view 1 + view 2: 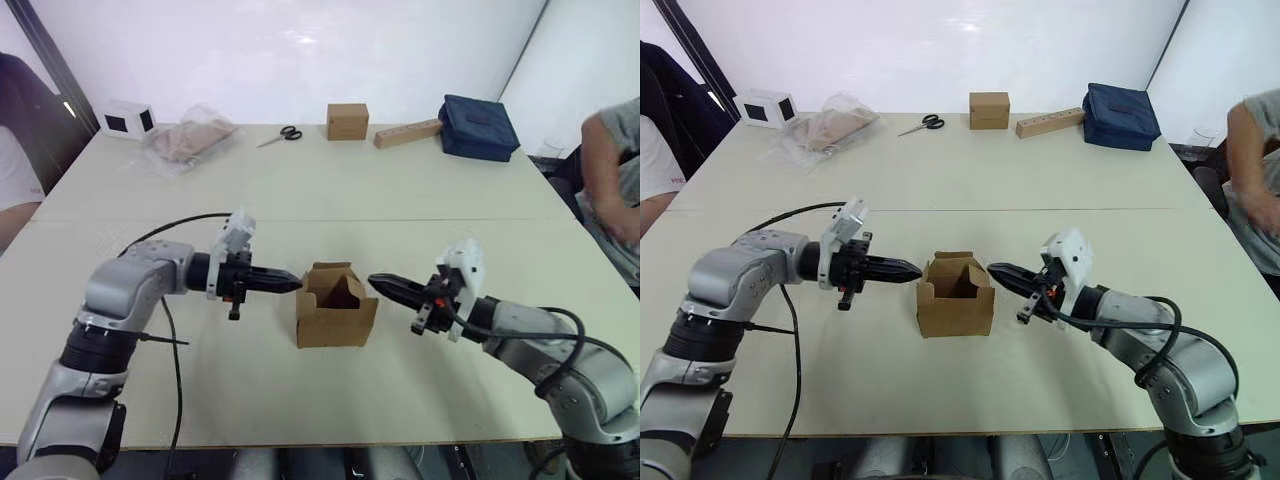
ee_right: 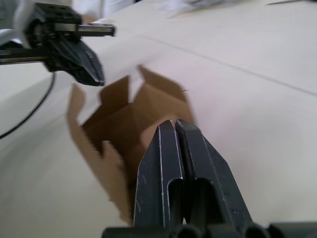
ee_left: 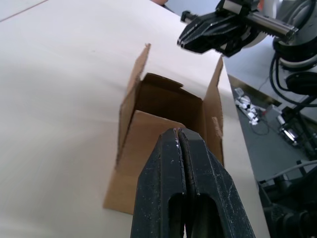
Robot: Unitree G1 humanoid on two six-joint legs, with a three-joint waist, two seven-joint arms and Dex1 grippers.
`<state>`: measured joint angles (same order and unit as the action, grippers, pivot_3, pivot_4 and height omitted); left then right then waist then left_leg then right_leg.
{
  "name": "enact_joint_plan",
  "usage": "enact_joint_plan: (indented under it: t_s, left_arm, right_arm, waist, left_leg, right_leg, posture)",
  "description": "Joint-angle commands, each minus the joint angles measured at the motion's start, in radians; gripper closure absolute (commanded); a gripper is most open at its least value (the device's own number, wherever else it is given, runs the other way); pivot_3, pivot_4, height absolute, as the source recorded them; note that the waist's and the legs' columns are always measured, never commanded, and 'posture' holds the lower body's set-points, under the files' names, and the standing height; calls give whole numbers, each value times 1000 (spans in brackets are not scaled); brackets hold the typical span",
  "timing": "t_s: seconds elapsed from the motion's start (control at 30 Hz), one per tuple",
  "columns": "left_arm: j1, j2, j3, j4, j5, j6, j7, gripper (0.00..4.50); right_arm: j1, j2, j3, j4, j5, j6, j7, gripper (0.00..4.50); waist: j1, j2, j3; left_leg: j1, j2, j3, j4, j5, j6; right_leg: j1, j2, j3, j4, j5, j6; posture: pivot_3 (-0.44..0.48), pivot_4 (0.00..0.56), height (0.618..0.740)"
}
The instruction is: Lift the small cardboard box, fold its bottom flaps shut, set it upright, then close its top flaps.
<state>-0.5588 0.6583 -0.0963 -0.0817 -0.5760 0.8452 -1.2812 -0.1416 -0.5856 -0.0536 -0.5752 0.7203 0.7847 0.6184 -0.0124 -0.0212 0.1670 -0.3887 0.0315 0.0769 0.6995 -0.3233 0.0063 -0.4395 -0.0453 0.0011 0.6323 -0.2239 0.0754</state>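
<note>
From the head camera I see the small cardboard box (image 1: 337, 305) upright mid-table, top flaps (image 1: 330, 275) standing open, between my left gripper (image 1: 292, 282) and right gripper (image 1: 378, 283), both pinched closed just beside it. In my left wrist view, closed fingers (image 3: 190, 188) point at the near flap. Farther off lie scissors (image 1: 281, 135), a flapless brown cube (image 1: 347, 121) and a blue bag (image 1: 478, 127).

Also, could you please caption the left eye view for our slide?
Both shut grippers, left and right, flank the upright small cardboard box, top flaps open.
</note>
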Motion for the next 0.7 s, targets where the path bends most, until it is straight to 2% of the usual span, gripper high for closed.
enact_joint_plan:
  t_s: [0.03,0.27,0.37,0.47,0.7]
  left_arm:
    - [29,-2,-27,-9,24,-36,22,4476]
    - [84,-10,-88,17,87,-101,52,4476]
    - [107,-5,-121,4,117,-131,59,4476]
    - [118,-2,-130,-6,124,-137,68,4476]
    - [87,-4,-69,-32,60,-84,81,4476]
  right_arm:
    - [-28,19,55,77,-41,-59,51,4500]
    - [-28,8,159,191,-142,-116,116,4500]
    - [-11,-5,173,201,-169,-128,134,4500]
    - [2,-8,168,199,-182,-140,139,4500]
    - [-29,23,88,118,-124,-114,85,4500]
  waist:
    - [0,0,0]
    - [3,0,0]
    - [4,0,0]
    - [4,0,-1]
    - [4,-1,-2]
  left_leg:
    - [0,0,0,0,0,0]
    - [0,0,1,1,0,0]
    - [7,0,0,0,0,0]
    - [15,0,1,0,0,0]
    - [15,0,1,0,0,0]
  right_leg:
    - [0,0,0,0,0,0]
    - [1,-1,0,0,-1,-1]
    - [8,-1,0,-1,-2,-3]
    - [16,-3,0,-2,-2,-4]
    - [15,-3,0,-2,-2,-4]
  posture:
    - [0,150,740]
    - [0,150,740]
    - [0,150,740]
    - [0,150,740]
    - [0,150,740]
